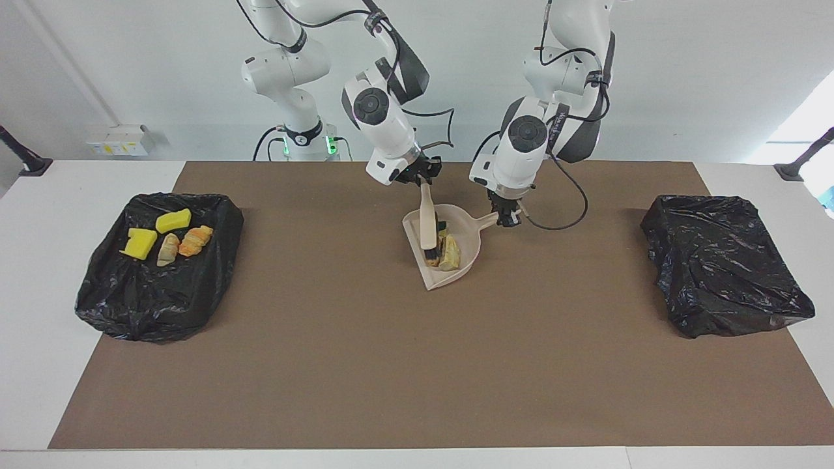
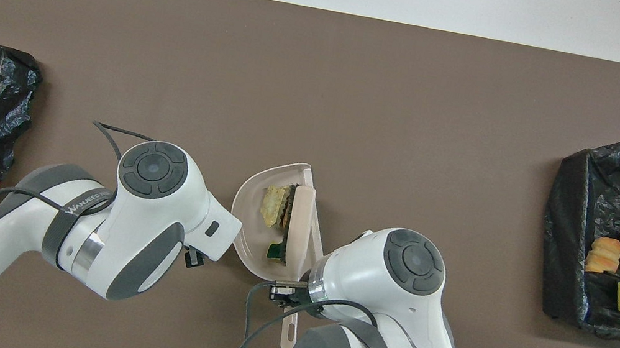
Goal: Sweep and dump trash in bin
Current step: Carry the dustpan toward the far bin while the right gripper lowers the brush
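Brown matting (image 1: 404, 365) covers your white table, with a crumpled black bag-lined bin (image 1: 98, 299) at the right arm's end and a second black bag-lined bin (image 1: 723, 267) at the left arm's end.

Your right gripper (image 1: 420, 177) is clenched on the handle of the beige black-bristled brush (image 1: 427, 221), whose head sits inside the pan. Your left gripper (image 1: 507, 218) is clamped on the handle of the beige plastic dustpan (image 1: 468, 229), which rests on the mat between the two arms.

Trash location: three bits lie in the dustpan against the bristles, namely a pale beige crumbly chunk (image 1: 450, 255), a tan-orange bread-like lump partly hidden by the brush, and a yellow foam piece barely visible. Four more bits (image 1: 166, 238) already lie in the bin at the right arm's end.

Handling judgement: these pieces look light and soft, likely to roll or bounce. Do not pinch them; carry them by the pan handle, keep the pan level or tipped back, and lift the brush clear before moving.
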